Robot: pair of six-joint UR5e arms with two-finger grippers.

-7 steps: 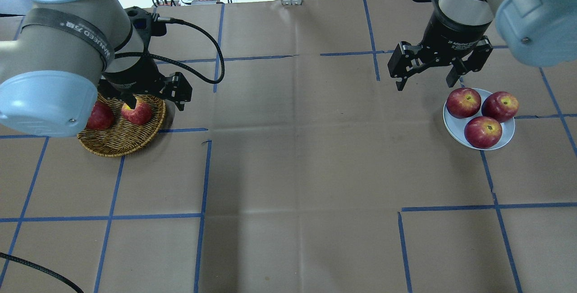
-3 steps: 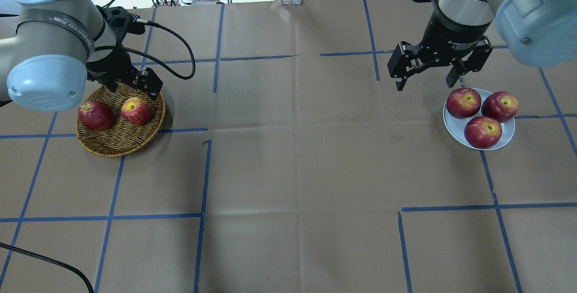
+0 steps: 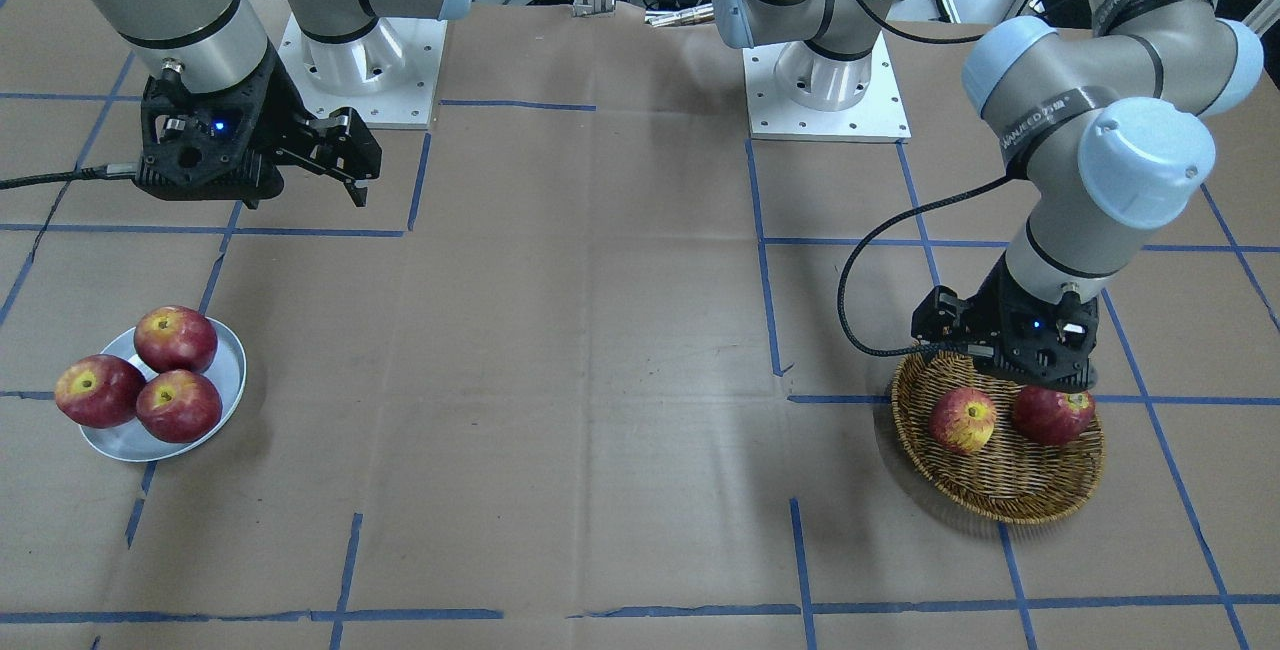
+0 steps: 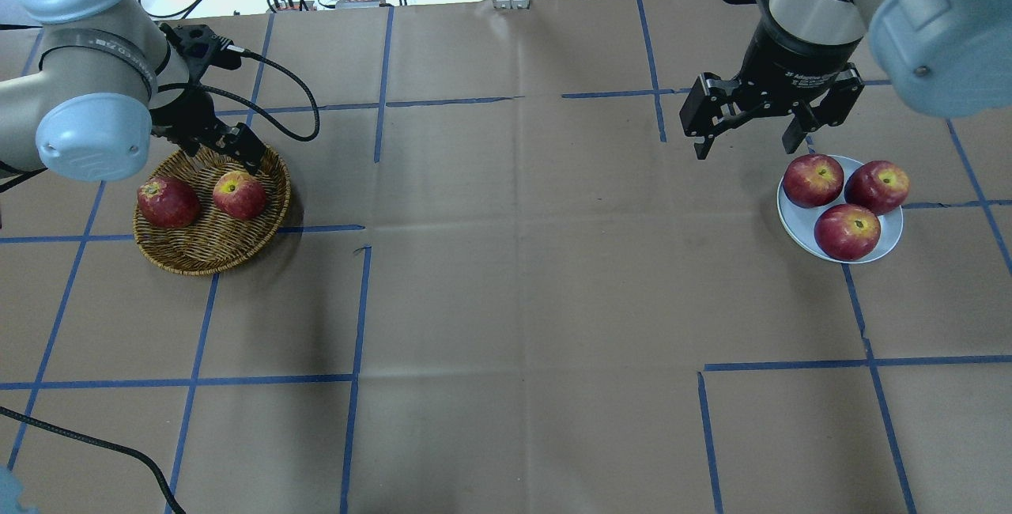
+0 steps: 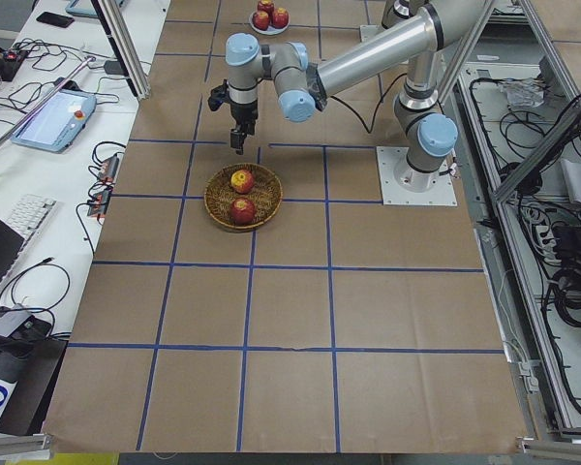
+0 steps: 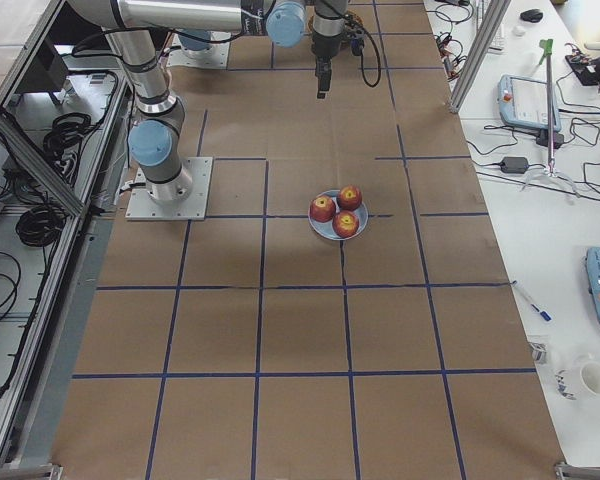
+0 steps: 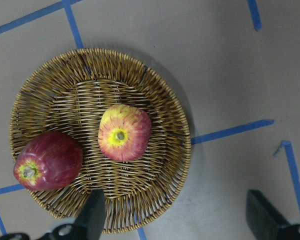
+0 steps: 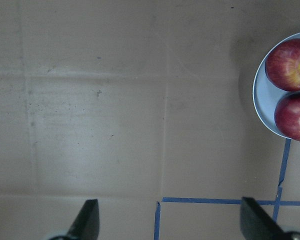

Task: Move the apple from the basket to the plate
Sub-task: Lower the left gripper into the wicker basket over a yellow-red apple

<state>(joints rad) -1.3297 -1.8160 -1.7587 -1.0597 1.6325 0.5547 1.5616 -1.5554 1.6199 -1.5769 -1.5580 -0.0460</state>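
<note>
Taped brown table (image 4: 506, 277) with basket (image 4: 198, 249), plate (image 4: 794, 221).

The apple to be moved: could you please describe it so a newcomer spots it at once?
Find the wicker basket on the robot's left side. Two apples lie in it; yours is the paler, yellow-streaked apple with a yellow top, beside a darker, deep-red apple.

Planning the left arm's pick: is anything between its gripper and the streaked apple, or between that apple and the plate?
Nothing visible. The left gripper hangs open over the basket rim, with the apple exposed and the dark apple apart beside it. The plate already holds three apples, leaving little bare room.
</note>
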